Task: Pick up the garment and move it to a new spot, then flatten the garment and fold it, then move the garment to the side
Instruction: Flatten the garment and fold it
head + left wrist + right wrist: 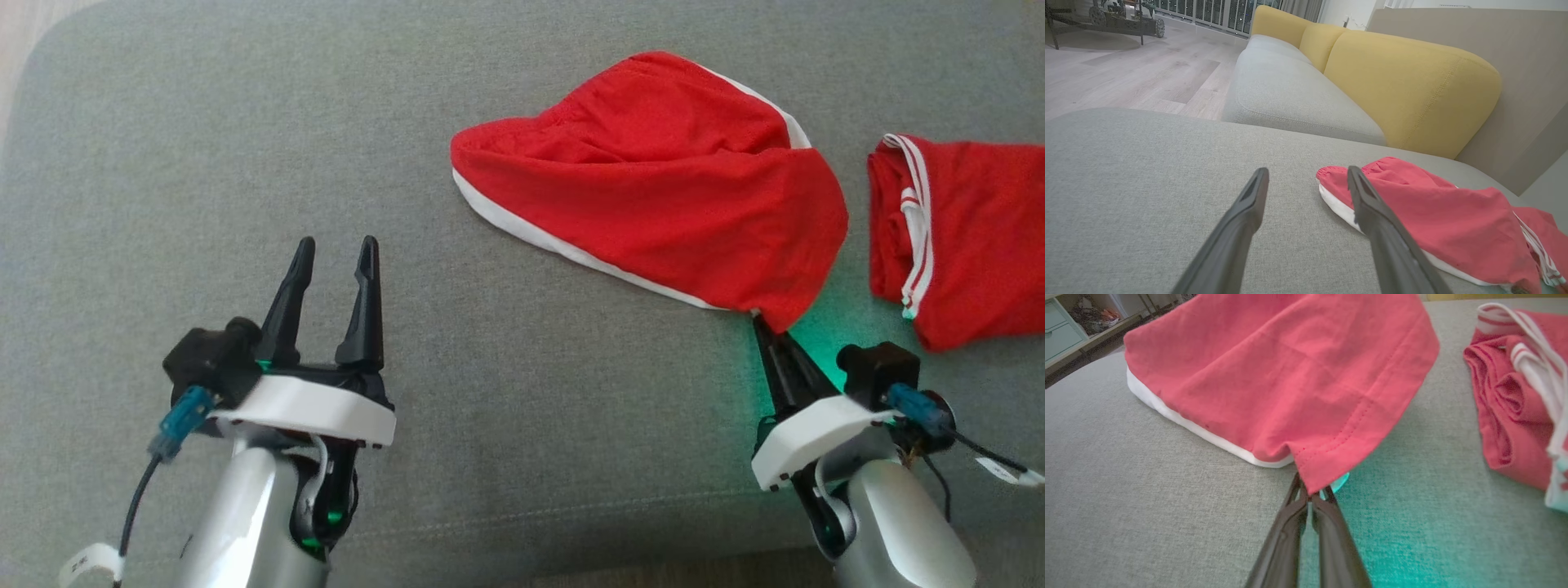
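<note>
- Your right jaws: shut tight, both fingers pressed together, pinching the near right corner of the red garment (653,171). In the right wrist view the stitched hem of that corner drapes over the fingertips.
- Garment position: on the grey cushion (204,147), right of centre and toward the far side. A white band runs along its near left edge. The gathered waistband is at the left end. The cloth is loosely rumpled, not spread flat.
- Your left jaws: wide open, nothing between the fingers. They hang over bare cushion at the near left, well apart from the garment's left end. In the left wrist view the garment lies beyond the fingers and to their right.
- Second red piece (971,237), with white stripes, lies folded at the right. A strip of cushion separates it from the garment, so the two are not touching.
- Green glow (816,351) falls on the cushion just beside your right jaws.
- Yellow backrest (1404,81) stands beyond the cushion's far edge.
</note>
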Robot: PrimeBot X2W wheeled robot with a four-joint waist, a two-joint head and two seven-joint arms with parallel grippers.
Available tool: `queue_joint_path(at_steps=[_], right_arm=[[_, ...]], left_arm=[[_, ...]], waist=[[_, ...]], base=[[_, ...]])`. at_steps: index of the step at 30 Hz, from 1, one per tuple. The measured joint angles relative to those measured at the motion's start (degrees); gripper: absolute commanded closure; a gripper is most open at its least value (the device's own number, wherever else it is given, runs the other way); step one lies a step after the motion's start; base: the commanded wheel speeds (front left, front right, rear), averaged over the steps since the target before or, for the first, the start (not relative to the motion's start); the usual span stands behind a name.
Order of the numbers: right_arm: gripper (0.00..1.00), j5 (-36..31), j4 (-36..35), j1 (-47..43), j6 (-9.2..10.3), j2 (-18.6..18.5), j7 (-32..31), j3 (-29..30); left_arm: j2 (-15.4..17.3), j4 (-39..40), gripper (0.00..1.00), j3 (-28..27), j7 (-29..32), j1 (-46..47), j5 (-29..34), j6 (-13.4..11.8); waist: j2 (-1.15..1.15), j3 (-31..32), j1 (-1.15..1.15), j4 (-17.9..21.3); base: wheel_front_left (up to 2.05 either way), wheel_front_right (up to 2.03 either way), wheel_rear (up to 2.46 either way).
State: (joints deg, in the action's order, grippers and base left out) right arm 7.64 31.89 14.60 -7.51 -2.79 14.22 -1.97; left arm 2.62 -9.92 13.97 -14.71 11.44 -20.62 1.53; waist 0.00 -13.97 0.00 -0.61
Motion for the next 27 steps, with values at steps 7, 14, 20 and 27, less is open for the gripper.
queue_joint_path(at_steps=[7, 14, 20, 27], right_arm=[[1.00, -2.8, -2.5, -0.7, 0.00, 0.0, 0.0, 0.7], [1.00, -5.3, -6.3, -2.3, 0.00, 0.0, -2.7, 0.8], [1.00, -7.0, -10.0, -2.3, 0.00, 0.0, -6.3, 1.7], [1.00, -7.7, -12.4, -2.3, 0.00, 0.0, -8.9, 5.5]], left_arm=[[0.0, -1.8, 0.00, -0.8, 0.0, 0.0, 2.1, 0.5], [0.3, -7.8, 0.00, -0.5, 0.0, 3.0, 5.5, 1.8], [3.4, -16.9, 0.00, 3.7, 0.0, 10.1, 11.7, 3.6], [5.0, -22.0, 0.00, 5.9, 0.0, 14.2, 13.9, 4.6]], waist=[[0.00, -0.1, 0.00, 2.1], [0.00, -0.7, 0.00, 5.2], [0.00, -2.4, 0.00, 8.1], [0.00, -3.9, 0.00, 9.8]], base=[[0.00, 0.00, 0.00], [0.00, 0.00, 0.00], [0.00, 0.00, 0.00], [0.00, 0.00, 0.00]])
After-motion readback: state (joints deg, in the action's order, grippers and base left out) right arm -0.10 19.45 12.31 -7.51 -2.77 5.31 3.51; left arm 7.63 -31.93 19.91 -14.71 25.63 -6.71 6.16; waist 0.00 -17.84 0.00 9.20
